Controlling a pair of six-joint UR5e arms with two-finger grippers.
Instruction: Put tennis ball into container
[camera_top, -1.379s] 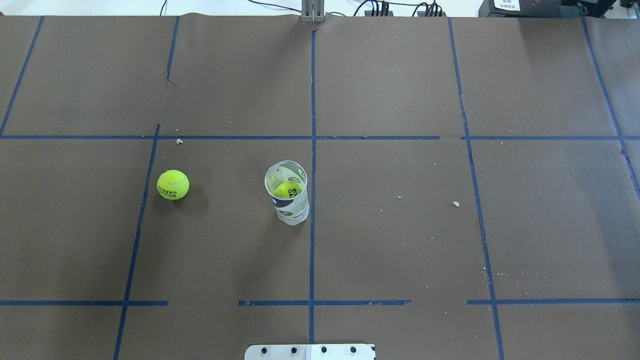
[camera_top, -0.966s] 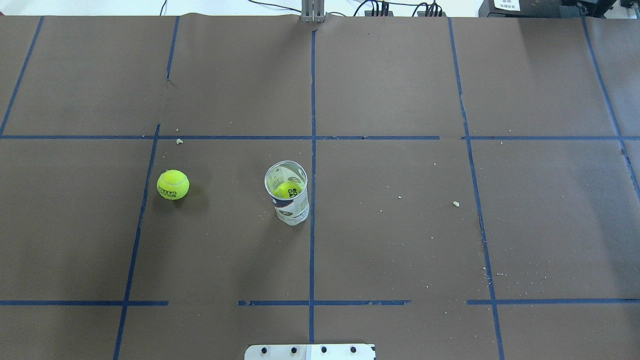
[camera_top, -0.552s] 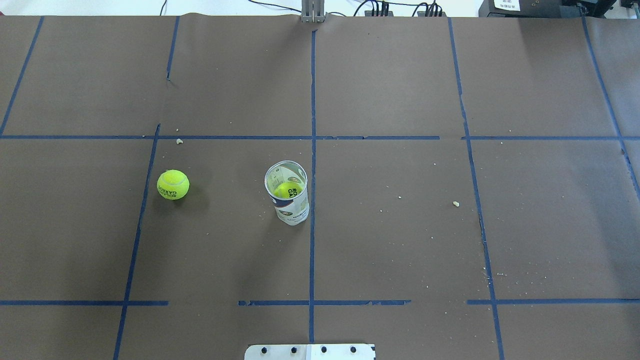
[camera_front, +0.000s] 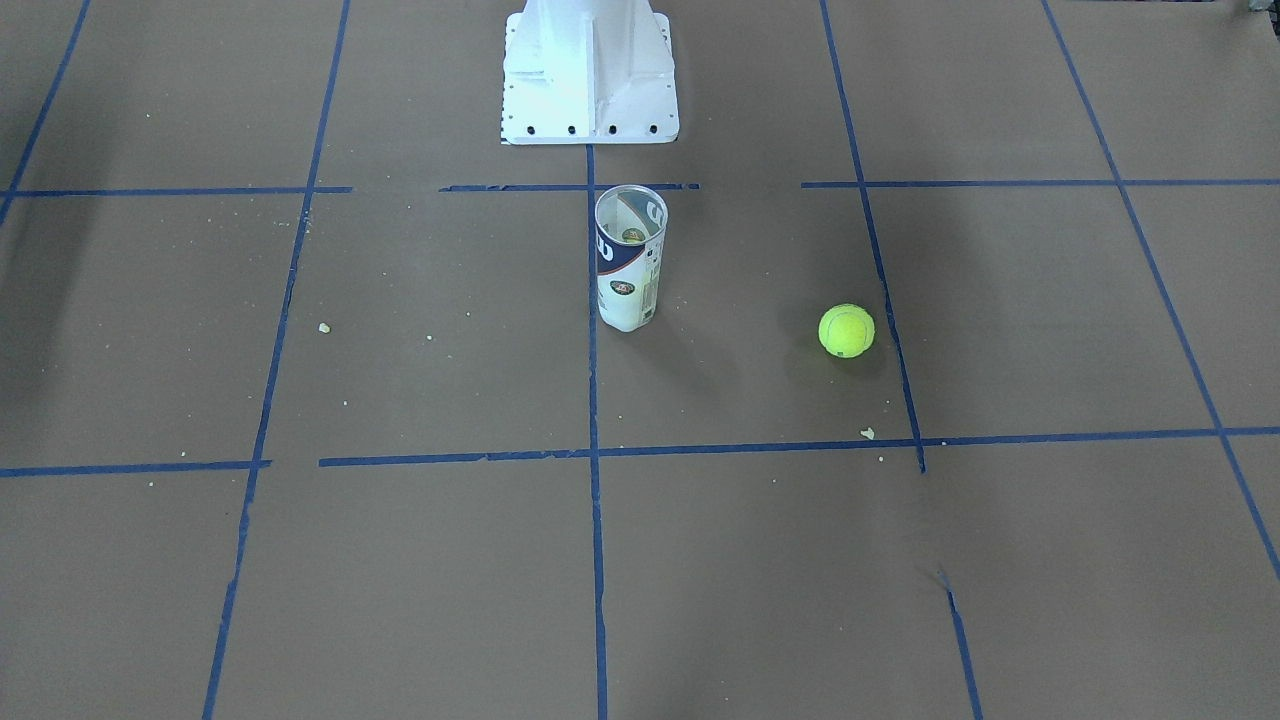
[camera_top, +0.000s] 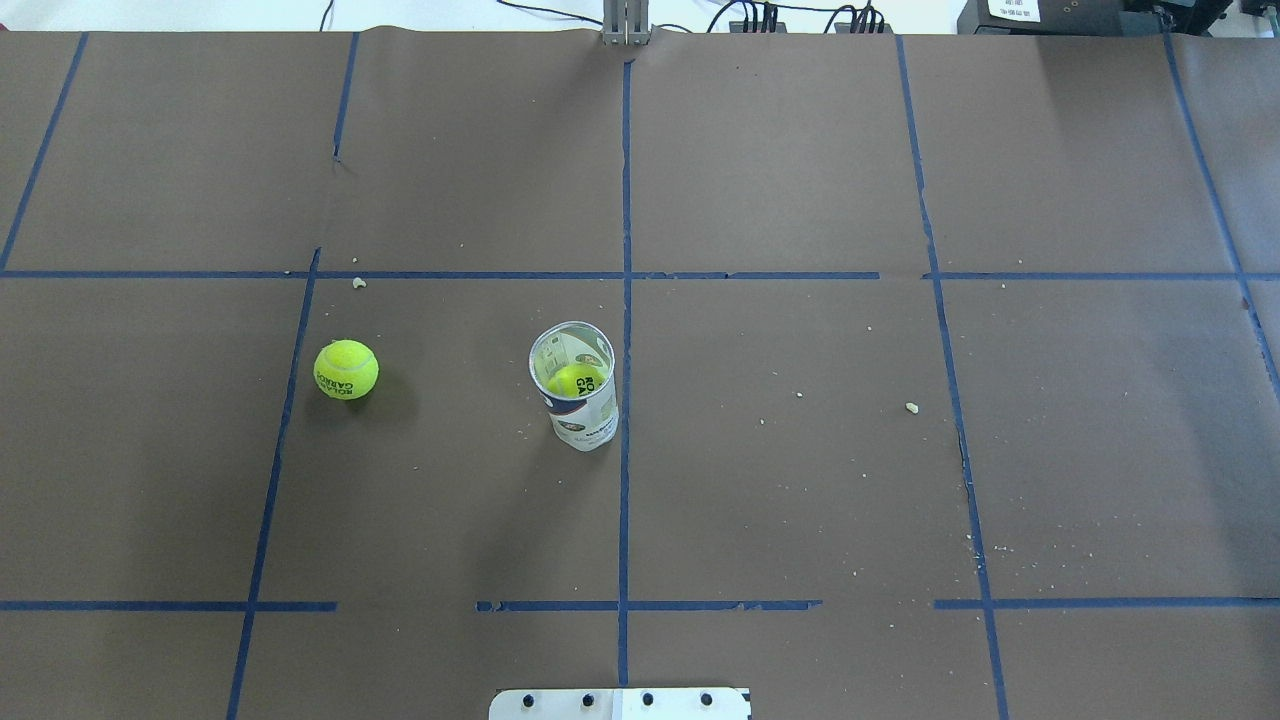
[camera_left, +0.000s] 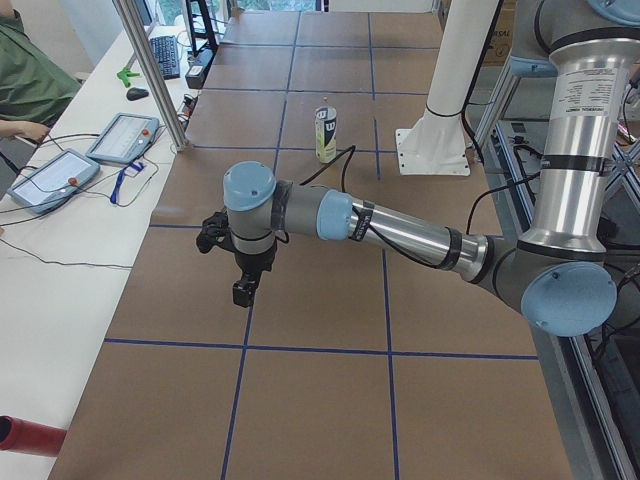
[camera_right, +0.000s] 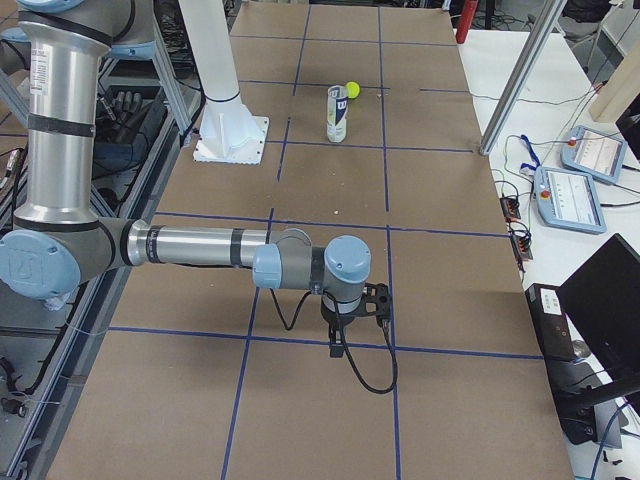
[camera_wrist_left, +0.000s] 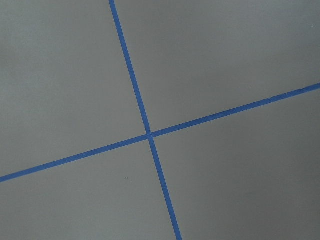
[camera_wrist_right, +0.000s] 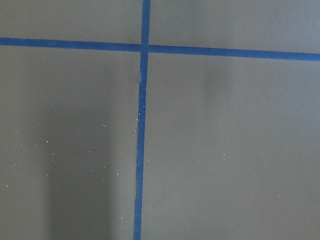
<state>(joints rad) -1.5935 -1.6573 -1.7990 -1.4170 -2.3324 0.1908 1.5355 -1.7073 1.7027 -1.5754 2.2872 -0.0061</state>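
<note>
I see the tennis ball (camera_top: 346, 370) lying on the table (camera_top: 800, 500), well apart from the upright container (camera_top: 575, 390), toward its left-arm side. The left gripper (camera_left: 243, 292) and right gripper (camera_right: 337, 346) hang far from the container; I cannot tell how far either is open.

**Both arms reach out level, grippers pointing down**

The left arm (camera_left: 400, 232) has its upper link upright, bends at the elbow and runs out long and nearly level. Its wrist turns the left gripper (camera_left: 241, 293) straight down. The right arm (camera_right: 190, 245) mirrors this pose, forearm level, with the right gripper (camera_right: 336, 347) hanging below the wrist. Whether either pair of fingers is spread or closed cannot be told
</note>
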